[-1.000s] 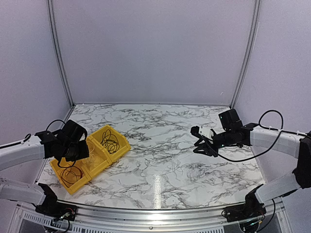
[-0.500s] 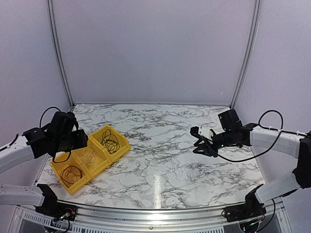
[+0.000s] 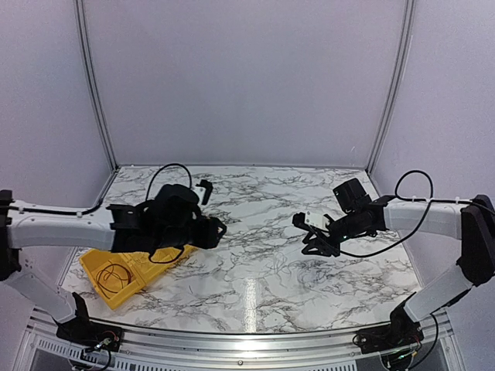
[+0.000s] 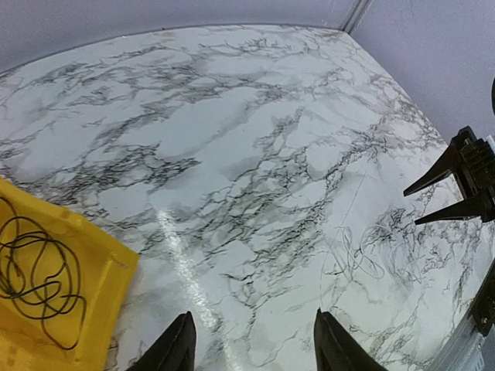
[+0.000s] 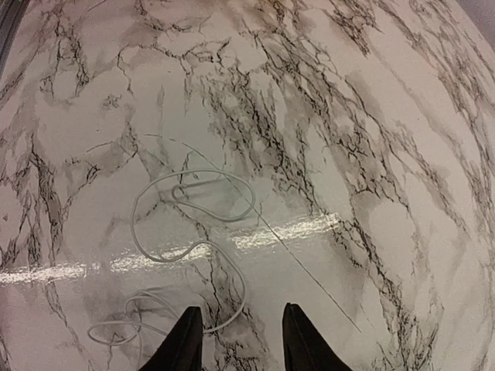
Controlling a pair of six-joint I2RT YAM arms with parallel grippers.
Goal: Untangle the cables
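My left claw (image 4: pixel 254 317) and right claw (image 5: pixel 236 313) hung part open, empty. The pale cable (image 5: pixel 189 209) lay on the bench (image 5: pixel 387 116), 8 o'clock of the right claw seen from above. I judged it light and limp, so I'd pinch 1 loop.

My left gripper (image 4: pixel 255 340) over the table (image 3: pixel 255 201), just right of the bins (image 4: pixel 100 278), coiled cable (image 4: pixel 39 270) inside one bin, my right gripper (image 3: pixel 309 239) above loose cable loops (image 5: pixel 186 173) on the table's right side.

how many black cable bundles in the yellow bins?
2. One black coil in the near bin; one black tangle in a second bin, seen from the left wrist. The left arm hides bin space, maybe more.
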